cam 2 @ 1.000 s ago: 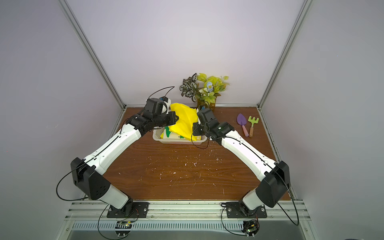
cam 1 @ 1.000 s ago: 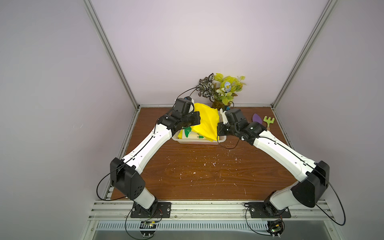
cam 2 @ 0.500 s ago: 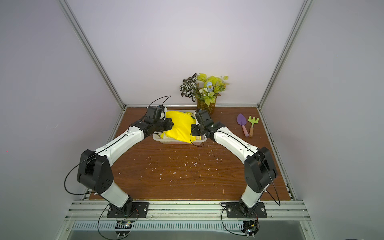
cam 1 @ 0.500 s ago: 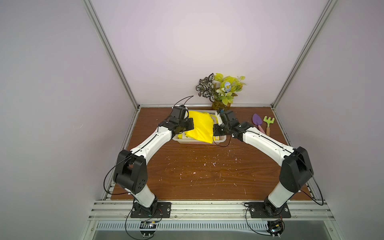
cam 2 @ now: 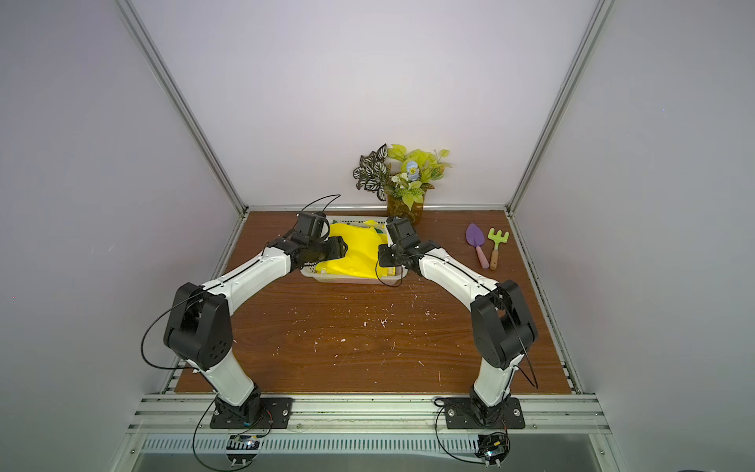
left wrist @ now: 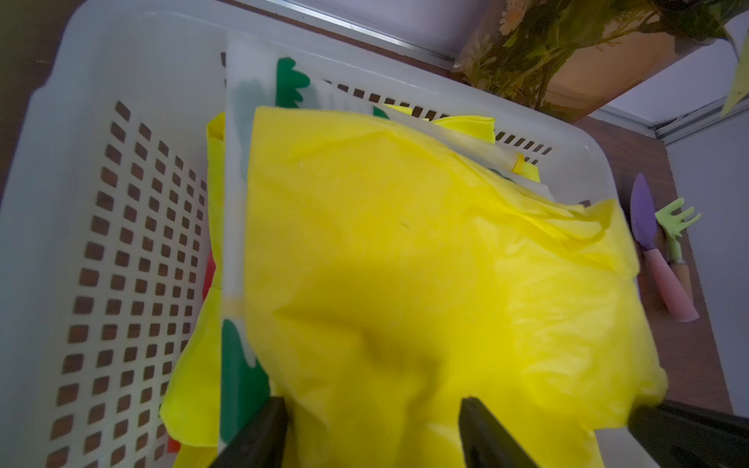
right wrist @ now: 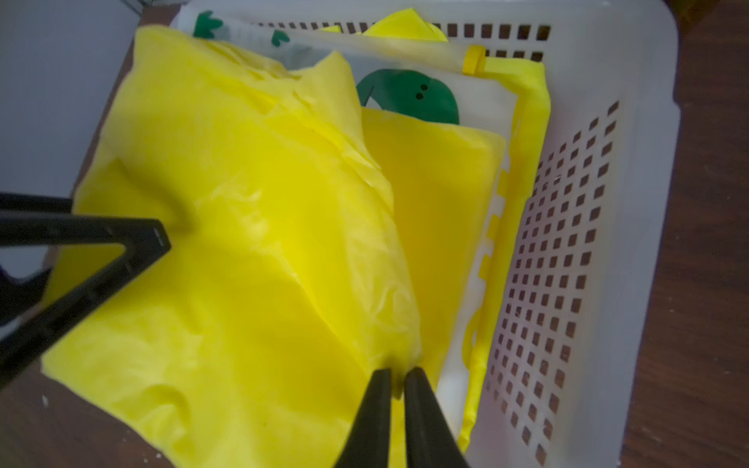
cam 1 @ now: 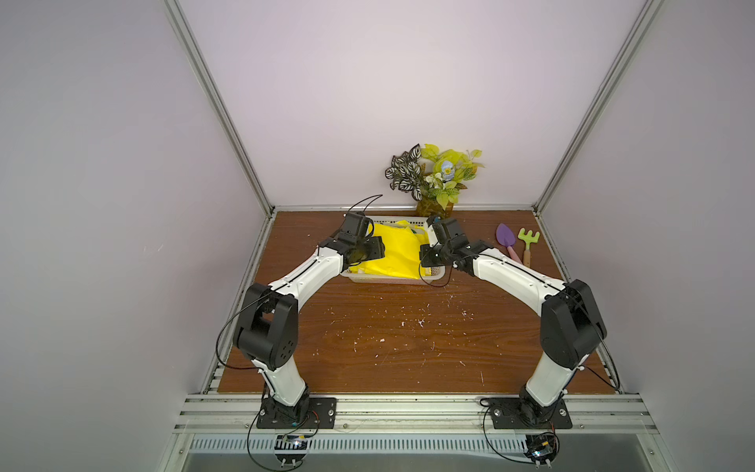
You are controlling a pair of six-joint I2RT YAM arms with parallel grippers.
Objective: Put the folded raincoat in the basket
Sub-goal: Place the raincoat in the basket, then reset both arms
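Though the folded raincoat [cam 1: 393,255] is down in the basket [cam 1: 384,279], upper middle of both top views, it rides high on a pile of white packets with green print [right wrist: 407,99] and not on the bottom. At the lower left of the right wrist frame its edge seems to lap past the rim, over the table [right wrist: 713,243].

The left gripper [left wrist: 373,405] stands wide apart, cloth lying loose between its fingers [left wrist: 259,433], gripping nothing. The right gripper [right wrist: 399,375] shows only a slit (the fold's corner sits right at the tips), and I can't tell whether cloth is pinched there. If it is, pulling back would drag the slippery bundle out over the rim.
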